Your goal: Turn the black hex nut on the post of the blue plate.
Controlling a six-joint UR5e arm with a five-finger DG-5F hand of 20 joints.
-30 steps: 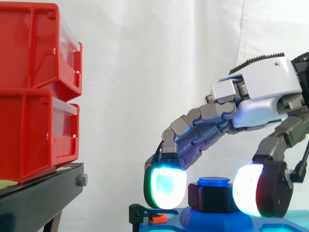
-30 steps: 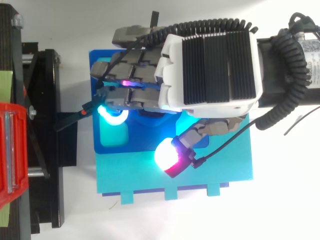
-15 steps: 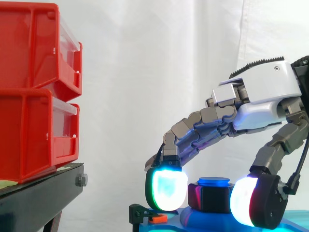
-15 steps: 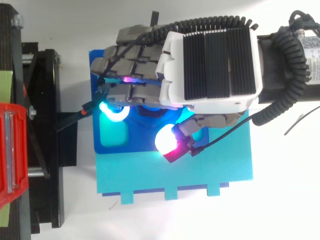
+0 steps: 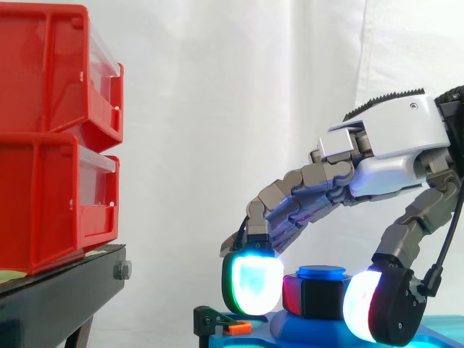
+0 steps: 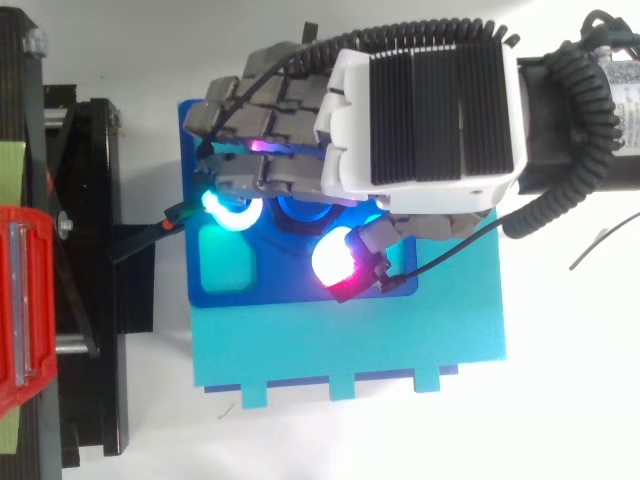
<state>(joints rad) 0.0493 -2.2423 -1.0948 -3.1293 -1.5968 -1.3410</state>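
Note:
The black hex nut (image 5: pixel 317 297) sits on a blue post (image 5: pixel 321 272) that rises from the blue plate (image 6: pixel 350 340). My hand (image 5: pixel 391 138) reaches in from the right and arches over the nut. A glowing fingertip (image 5: pixel 254 284) presses the nut's left side and the glowing thumb pad (image 5: pixel 360 306) presses its right side, pinching it. From above, the hand (image 6: pixel 420 110) covers most of the post; its blue top (image 6: pixel 300 210) peeks out between the fingertip (image 6: pixel 230 208) and the thumb (image 6: pixel 338 262).
Stacked red bins (image 5: pixel 51 138) stand on a black stand (image 5: pixel 58 297) to the left. A small black clip with an orange tab (image 5: pixel 232 328) sits at the plate's left edge, by the stand (image 6: pixel 90 300). White table surrounds the plate.
The thumb has swung in and down against the nut's right side. Seen from above, the hand has shifted toward the plate's far edge, and the thumb pad has moved nearer the post.

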